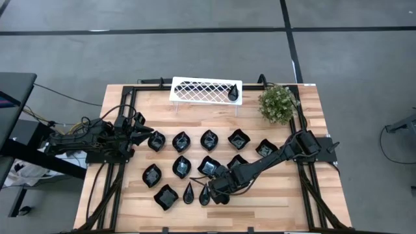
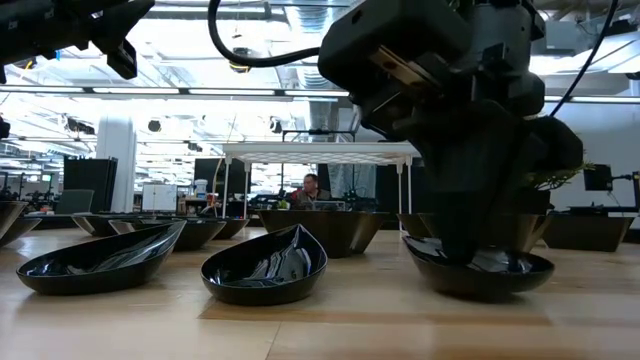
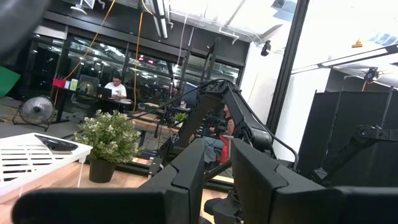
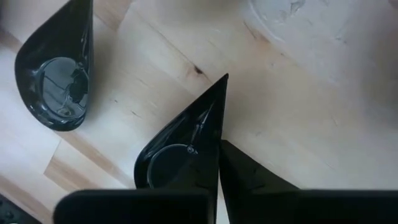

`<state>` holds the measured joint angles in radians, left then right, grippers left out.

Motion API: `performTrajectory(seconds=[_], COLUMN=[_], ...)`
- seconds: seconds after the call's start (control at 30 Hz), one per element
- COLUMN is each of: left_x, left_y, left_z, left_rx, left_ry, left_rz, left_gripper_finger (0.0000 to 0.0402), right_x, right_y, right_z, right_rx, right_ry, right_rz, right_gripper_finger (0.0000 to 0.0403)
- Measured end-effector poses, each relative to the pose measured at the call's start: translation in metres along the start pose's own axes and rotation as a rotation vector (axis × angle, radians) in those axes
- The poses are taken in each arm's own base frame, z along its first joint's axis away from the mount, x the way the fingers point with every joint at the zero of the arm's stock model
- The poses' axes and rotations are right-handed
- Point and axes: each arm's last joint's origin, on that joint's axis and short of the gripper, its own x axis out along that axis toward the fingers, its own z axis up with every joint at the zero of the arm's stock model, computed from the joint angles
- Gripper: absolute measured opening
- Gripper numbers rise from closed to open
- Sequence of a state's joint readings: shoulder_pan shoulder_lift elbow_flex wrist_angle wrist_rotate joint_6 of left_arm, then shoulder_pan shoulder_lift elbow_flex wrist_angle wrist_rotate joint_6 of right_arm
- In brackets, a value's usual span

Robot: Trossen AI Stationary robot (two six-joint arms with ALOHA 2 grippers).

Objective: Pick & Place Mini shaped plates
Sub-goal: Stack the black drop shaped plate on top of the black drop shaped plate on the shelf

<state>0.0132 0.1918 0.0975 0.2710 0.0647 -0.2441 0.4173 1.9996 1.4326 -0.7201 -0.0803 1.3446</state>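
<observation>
1. The right gripper is down at the front of the table, its fingers brought fully together on the rim of a teardrop plate. The right wrist view shows the two fingers meeting over the plate's edge, so I judge it gripped, though the plate still sits on the wood.

2. To do this step well, lift straight up and slowly. The rim is thin and glossy, so a pinch there can slip or let the plate swing. A second teardrop plate lies just beside it, so rise clear before moving sideways.

3. The likely goal is the white lattice rack at the far edge, where one black plate already rests at its right end. Carry the plate above the rows between, and keep well off the small green plant beside the rack.

4. The left gripper waits at the left end of the far row, fingers partly apart and holding nothing.

5. The plates are small, black and shiny, with raised rims and shallow bowls that mirror the ceiling lights. The held one narrows to a sharp point; others are leaf-shaped or square, set in loose rows across the table.
</observation>
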Motion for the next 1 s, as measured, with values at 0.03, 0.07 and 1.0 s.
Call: performTrajectory(seconds=[0.03, 0.07, 1.0], left_x=[0.0, 0.0, 0.0], left_y=[0.0, 0.0, 0.0], left_z=[0.0, 0.0, 0.0], left_rx=[0.0, 0.0, 0.0], left_ry=[0.0, 0.0, 0.0], left_rz=[0.0, 0.0, 0.0], left_gripper_finger=[0.0082, 0.0082, 0.0082], right_x=[-0.001, -0.003, -0.147], right_y=[0.0, -0.001, -0.012], right_z=[0.0, 0.0, 0.003], right_rx=[0.003, 0.004, -0.53], right_ry=[0.0, -0.001, -0.252], right_rz=[-0.003, -0.006, 0.328], right_gripper_finger=[0.0002, 0.0002, 0.0])
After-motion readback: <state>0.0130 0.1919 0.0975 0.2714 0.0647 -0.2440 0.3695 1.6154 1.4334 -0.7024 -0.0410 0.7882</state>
